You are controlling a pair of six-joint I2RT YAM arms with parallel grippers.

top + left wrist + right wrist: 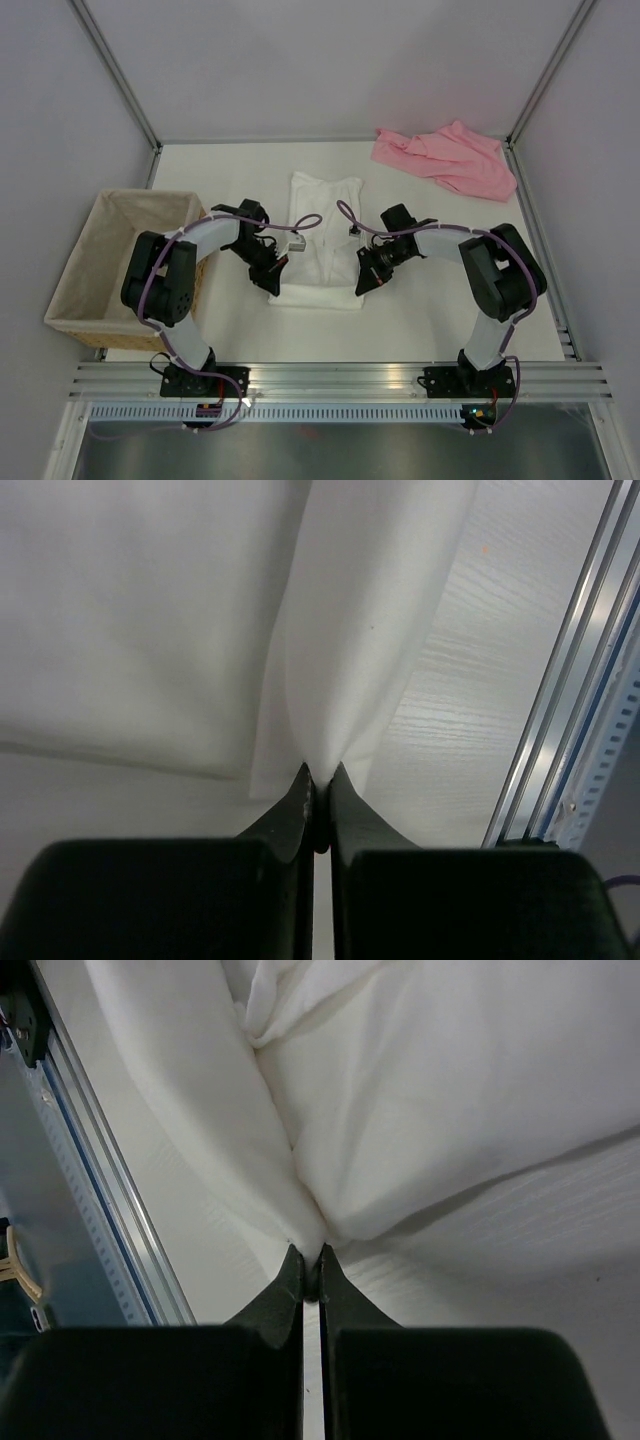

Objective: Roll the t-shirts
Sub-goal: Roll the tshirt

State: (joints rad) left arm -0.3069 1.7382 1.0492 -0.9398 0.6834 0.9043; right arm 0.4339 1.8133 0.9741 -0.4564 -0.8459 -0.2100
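The white t-shirt (318, 245) lies folded lengthwise in the middle of the table. Its near left corner is pinched by my left gripper (274, 285), which is shut on the cloth (350, 660). At the near right corner my right gripper (362, 283) is shut on the white fabric (420, 1090) too. Both wrist views show cloth gathered into a peak at the fingertips (320, 776) (311, 1256). The pink t-shirt (446, 158) sits crumpled at the far right corner, away from both grippers.
A cloth-lined wicker basket (112, 265) stands at the left edge, close beside the left arm. An aluminium rail (340, 378) runs along the near table edge. Frame posts rise at the far corners.
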